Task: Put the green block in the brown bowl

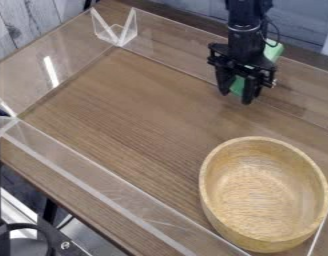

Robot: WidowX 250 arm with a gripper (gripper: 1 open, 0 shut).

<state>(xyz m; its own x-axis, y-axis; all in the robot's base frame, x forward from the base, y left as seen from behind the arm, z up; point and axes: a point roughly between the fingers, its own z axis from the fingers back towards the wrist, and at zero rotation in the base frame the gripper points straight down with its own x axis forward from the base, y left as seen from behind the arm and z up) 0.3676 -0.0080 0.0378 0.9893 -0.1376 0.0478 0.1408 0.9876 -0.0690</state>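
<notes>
Wood-grain table (pixel 113 110), clear walls (pixel 73 170) (glare)

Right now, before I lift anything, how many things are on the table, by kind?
Green block: 1
Brown wooden bowl: 1
Clear plastic stand at the back corner: 1
Total: 3

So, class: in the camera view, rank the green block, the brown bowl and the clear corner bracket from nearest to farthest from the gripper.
1. Green block, between the gripper's fingers.
2. Brown bowl, lower right.
3. Clear bracket, far upper left.
</notes>
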